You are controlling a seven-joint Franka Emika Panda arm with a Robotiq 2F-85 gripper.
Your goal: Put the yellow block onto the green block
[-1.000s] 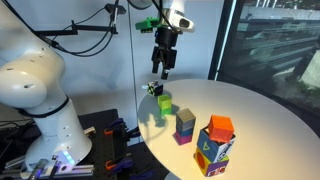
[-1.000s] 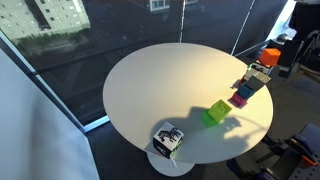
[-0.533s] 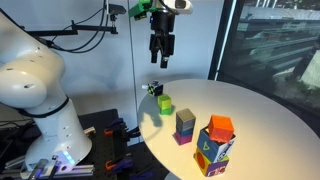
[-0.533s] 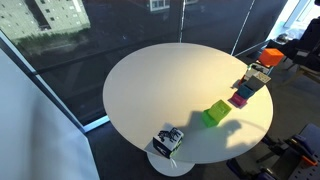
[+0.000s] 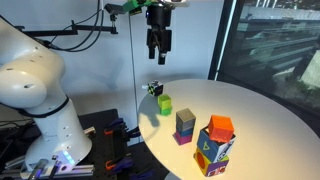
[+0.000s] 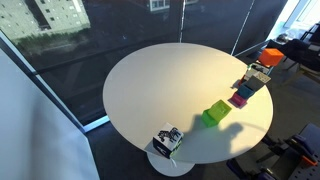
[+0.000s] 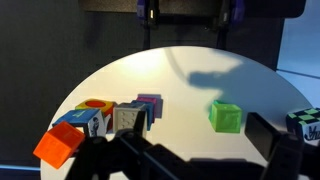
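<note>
The pale lime green block (image 5: pixel 165 104) lies on the round white table; it also shows in an exterior view (image 6: pixel 215 113) and in the wrist view (image 7: pixel 226 116). I see the yellow block clearly in the cluster of cubes, under a blue cube and an orange one. My gripper (image 5: pixel 158 45) hangs high above the table's edge, well above the green block. In the wrist view my gripper (image 7: pixel 197 140) is open and empty, with its fingers wide apart.
A dark green cube with white marks (image 5: pixel 154 88) sits at the table edge near the green block. A grey cube on a blue and a purple one (image 5: pixel 185 125) stands beside an orange and blue cluster (image 5: pixel 215 145). The table (image 6: pixel 160 80) is round.
My gripper has risen straight up from high to still higher over the table edge. It stays open and empty. The blocks have not moved.
</note>
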